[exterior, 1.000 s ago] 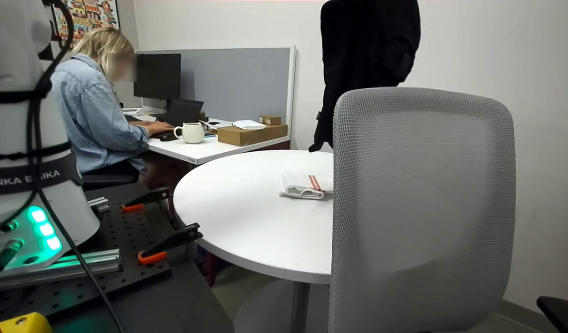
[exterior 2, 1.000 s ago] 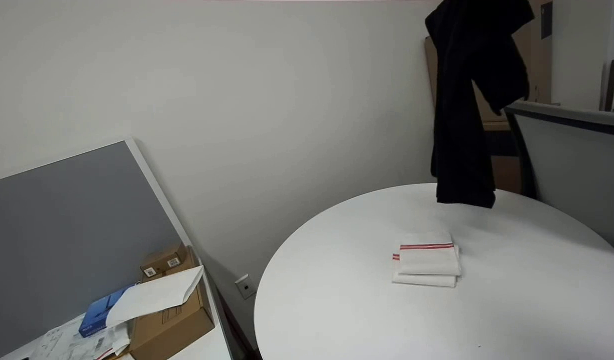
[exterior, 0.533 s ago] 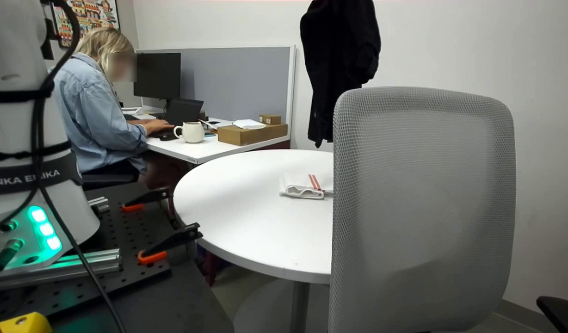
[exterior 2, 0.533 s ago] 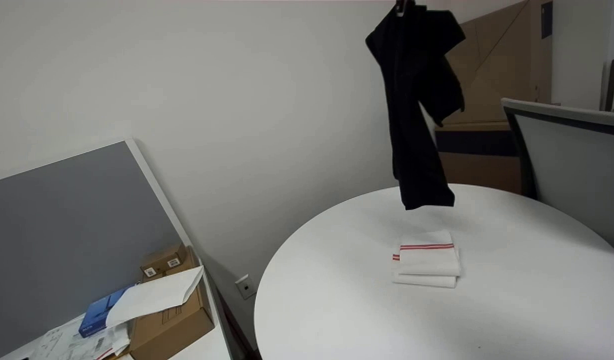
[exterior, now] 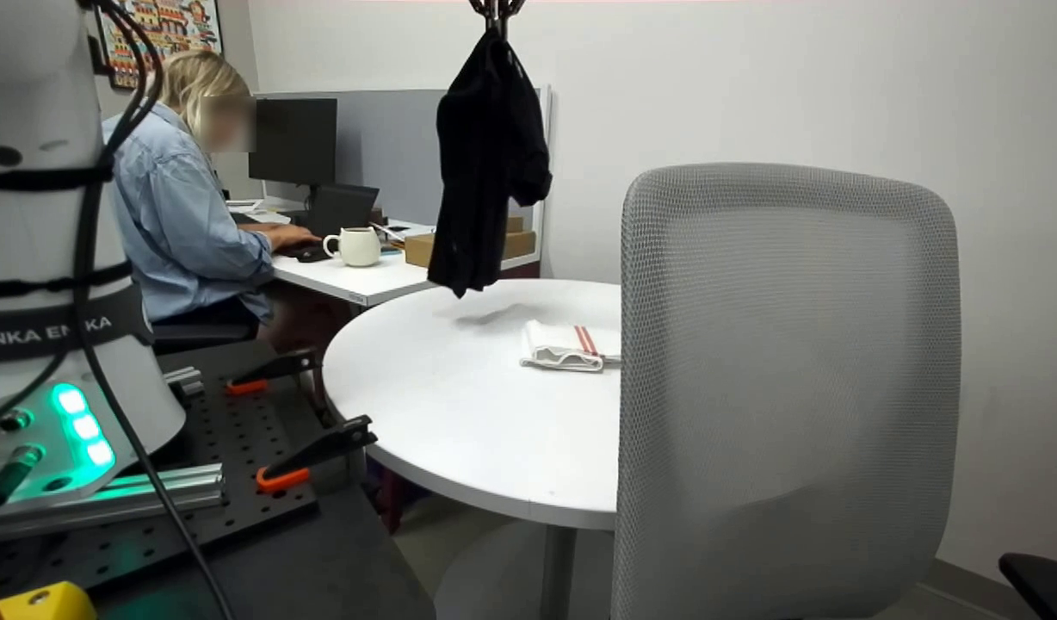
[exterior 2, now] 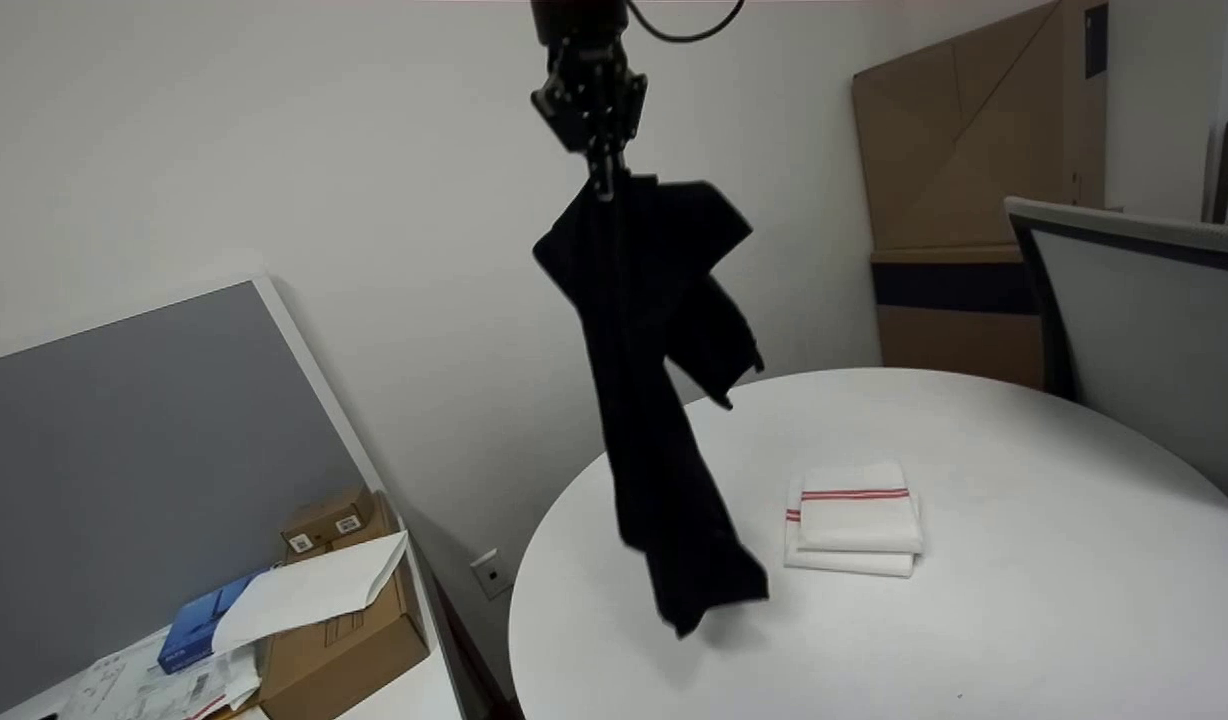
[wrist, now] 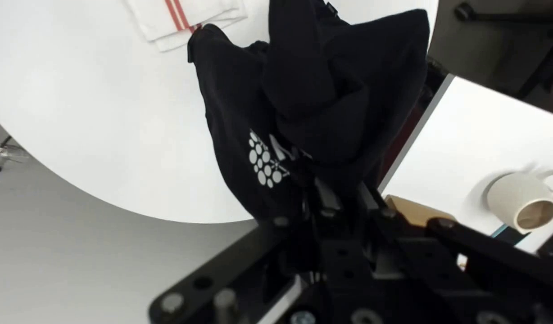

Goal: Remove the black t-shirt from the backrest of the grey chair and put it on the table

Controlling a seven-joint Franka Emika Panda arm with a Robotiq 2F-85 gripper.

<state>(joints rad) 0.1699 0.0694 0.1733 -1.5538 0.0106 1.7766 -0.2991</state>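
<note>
The black t-shirt (exterior 2: 639, 400) hangs over the table (exterior 2: 1054, 560), suspended from the gripper (exterior 2: 605, 183), which is narrowed onto a pinch of the cloth at its upper end. The garment is limp, matt and deep black. In both exterior views it gathers to a tight bunch at the grip, widens below, and falls in a long, uneven drape; a loose, sleeve-like flap juts out on one side, and the lower edge slants to a pointed corner low over the table. That corner does not touch the tabletop. The wrist view shows heavy, overlapping folds and, near the gripped end, a white print (wrist: 253, 156): a cluster of rounded dots of differing size beside lettering, the latter partly covered by a fold and not legible. The gripper's parts are blurred in that view. On the table lies a folded white cloth (exterior 2: 859, 525) with red stripes. The grey chair (exterior: 787, 362) stands upright beside the table, its tall backrest rising above the table's top.
</note>
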